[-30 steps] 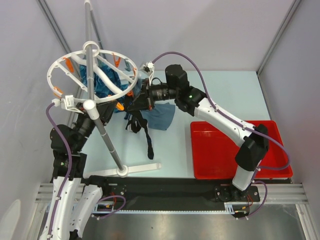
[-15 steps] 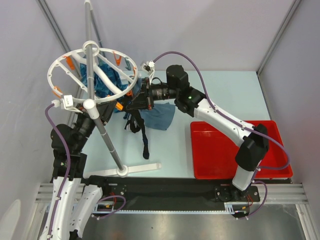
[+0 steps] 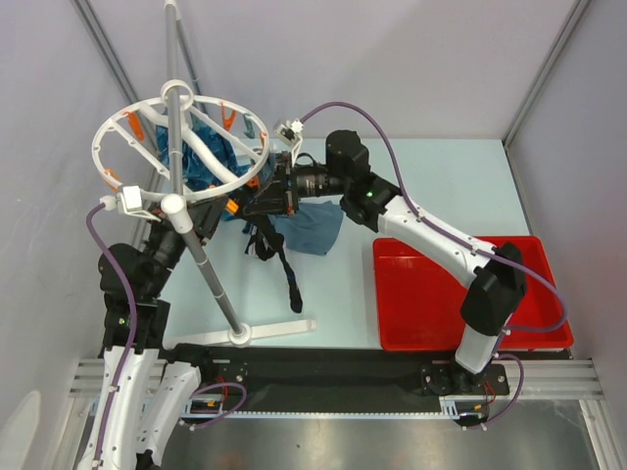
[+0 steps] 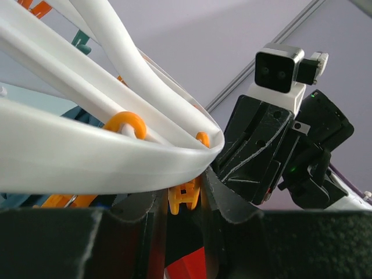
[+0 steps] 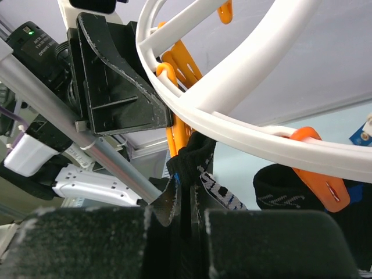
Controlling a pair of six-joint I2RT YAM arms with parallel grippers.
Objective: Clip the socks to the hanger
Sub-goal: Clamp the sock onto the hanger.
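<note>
Left gripper (image 4: pixel 183 204): jaws closed on an orange clip (image 4: pixel 182 196), squeezed between both pads, hanging just under the white hanger (image 4: pixel 87 157) rim. Right gripper (image 5: pixel 188 203): jaws closed, pinching the cuff of a black sock (image 5: pixel 195 156). The cuff top touches the bottom end of that same orange clip; can't tell if the clip actually bites the fabric.

Overhead view: the two grippers meet nose to nose at about 4 o'clock on the hanger ring. The rest of the sock dangles from them toward 6 o'clock over the table (image 3: pixel 392 186).

Second sock (image 5: pixel 285 189), also black, sits at 3 o'clock of the right gripper in its wrist view, top edge against a second clip (image 5: pixel 319 174) on the rim. Blue cloths (image 3: pixel 206 162) hang under the ring's middle. Grey-blue cloth (image 3: pixel 315 230) lies on the table at 4 o'clock of the grippers. Red tray (image 3: pixel 441 304) is at 4 o'clock, well apart. Grey stand pole (image 3: pixel 206 264) slants down toward 5 o'clock from the ring's hub.
</note>
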